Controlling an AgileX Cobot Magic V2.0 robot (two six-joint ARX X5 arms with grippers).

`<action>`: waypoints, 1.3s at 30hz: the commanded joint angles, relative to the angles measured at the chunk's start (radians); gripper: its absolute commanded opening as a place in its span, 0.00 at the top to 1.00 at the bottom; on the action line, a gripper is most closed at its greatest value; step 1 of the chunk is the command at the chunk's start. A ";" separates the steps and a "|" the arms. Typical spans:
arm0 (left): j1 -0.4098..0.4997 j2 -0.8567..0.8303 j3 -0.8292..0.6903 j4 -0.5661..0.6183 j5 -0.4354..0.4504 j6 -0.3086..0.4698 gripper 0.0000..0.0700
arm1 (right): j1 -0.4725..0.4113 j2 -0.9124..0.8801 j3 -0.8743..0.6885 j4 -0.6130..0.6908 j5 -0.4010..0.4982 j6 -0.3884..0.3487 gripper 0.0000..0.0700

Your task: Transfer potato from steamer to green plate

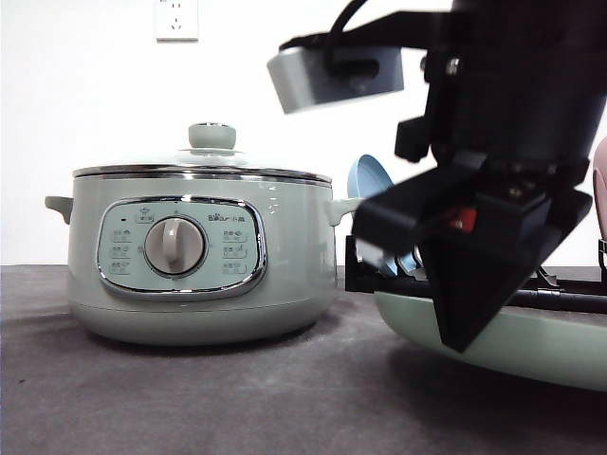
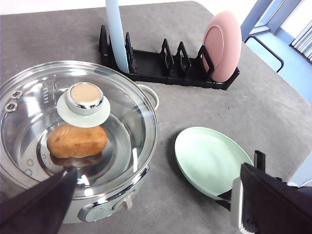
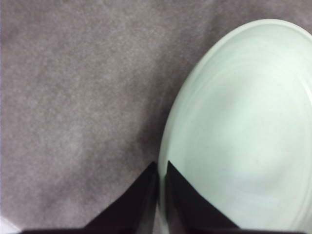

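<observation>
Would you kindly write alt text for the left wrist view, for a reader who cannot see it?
An orange-brown potato lies inside a pale green steamer under its closed glass lid, on a grey table. Beside the steamer an empty green plate is held tilted by a gripper; behind them a black dish rack holds a pink plate upright.

potato [image 2: 76, 141]: orange-brown oblong lump with matte skin, lying on its side inside the steamer, seen through the glass lid, below the knob.
steamer [image 1: 199, 251]: round pale sage-green pot standing upright on the grey table; chrome-rimmed panel with a central dial faces front; side handles; glass lid with a knob closed on top.
plate [image 2: 210, 161]: wide, shallow, pale mint-green, round; held bare and tilted by its rim in my right gripper, just beside the steamer, apart from it.
</observation>
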 commanded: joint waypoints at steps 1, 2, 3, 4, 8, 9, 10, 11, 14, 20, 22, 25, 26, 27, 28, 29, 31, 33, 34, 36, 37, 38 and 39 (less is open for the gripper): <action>-0.005 0.008 0.024 0.010 0.003 0.009 0.00 | 0.016 0.015 0.010 0.007 0.008 0.006 0.91; -0.005 0.008 0.024 0.010 0.003 0.009 0.00 | 0.016 0.015 0.010 0.008 0.008 0.007 0.83; -0.005 0.008 0.024 0.010 0.003 0.009 0.00 | 0.016 0.015 0.011 0.009 0.009 0.009 0.75; -0.005 0.008 0.024 0.010 0.003 0.009 0.00 | 0.016 0.011 0.012 0.008 0.008 0.012 0.64; -0.005 0.008 0.024 0.009 0.003 0.009 0.00 | 0.010 -0.029 0.026 0.004 -0.011 0.011 0.41; -0.005 0.008 0.024 0.009 0.003 0.009 0.00 | 0.007 -0.045 0.033 0.004 -0.031 0.009 0.40; -0.005 0.008 0.024 0.009 0.003 0.009 0.00 | 0.001 -0.064 0.042 0.005 -0.057 0.009 0.40; -0.005 0.008 0.024 0.009 0.003 0.009 0.00 | -0.007 -0.083 0.052 0.005 -0.082 0.007 0.40; -0.005 0.008 0.024 0.008 0.003 0.009 0.00 | -0.034 -0.151 0.087 0.005 -0.152 -0.008 0.40; -0.005 0.008 0.024 0.008 0.003 0.009 0.00 | -0.128 -0.308 0.160 0.004 -0.253 -0.050 0.29; -0.005 0.008 0.024 0.009 0.003 0.009 0.00 | -0.172 -0.358 0.177 0.003 -0.287 -0.062 0.25; -0.005 0.008 0.024 0.009 0.003 0.009 0.00 | -0.255 -0.437 0.190 0.004 -0.327 -0.080 0.22; -0.005 0.008 0.024 0.009 0.003 0.009 0.00 | -0.286 -0.463 0.190 0.001 -0.343 -0.087 0.22; -0.005 0.008 0.024 0.009 0.003 0.009 0.00 | -0.319 -0.488 0.190 -0.004 -0.362 -0.095 0.22; -0.005 0.008 0.024 0.009 0.003 0.009 0.00 | -0.358 -0.513 0.190 -0.011 -0.391 -0.102 0.21; -0.005 0.008 0.024 0.009 0.003 0.009 0.00 | -0.396 -0.536 0.190 -0.022 -0.418 -0.112 0.21; -0.005 0.008 0.024 0.008 0.003 0.009 0.00 | -0.481 -0.581 0.190 -0.060 -0.463 -0.136 0.20; -0.005 0.008 0.024 0.007 0.003 0.007 0.00 | -0.559 -0.620 0.188 -0.107 -0.495 -0.159 0.20; -0.005 0.008 0.024 0.006 0.003 0.007 0.00 | -0.596 -0.639 0.186 -0.130 -0.506 -0.171 0.20; -0.005 0.008 0.024 0.006 0.003 0.005 0.00 | -0.666 -0.675 0.184 -0.173 -0.519 -0.190 0.20; -0.005 0.008 0.024 0.006 0.003 0.005 0.00 | -0.695 -0.692 0.184 -0.188 -0.527 -0.198 0.20; -0.005 0.008 0.024 0.006 0.003 0.005 0.00 | -0.721 -0.711 0.184 -0.198 -0.541 -0.201 0.20; -0.005 0.009 0.025 0.007 0.003 0.005 0.00 | -0.744 -0.730 0.184 -0.205 -0.560 -0.203 0.20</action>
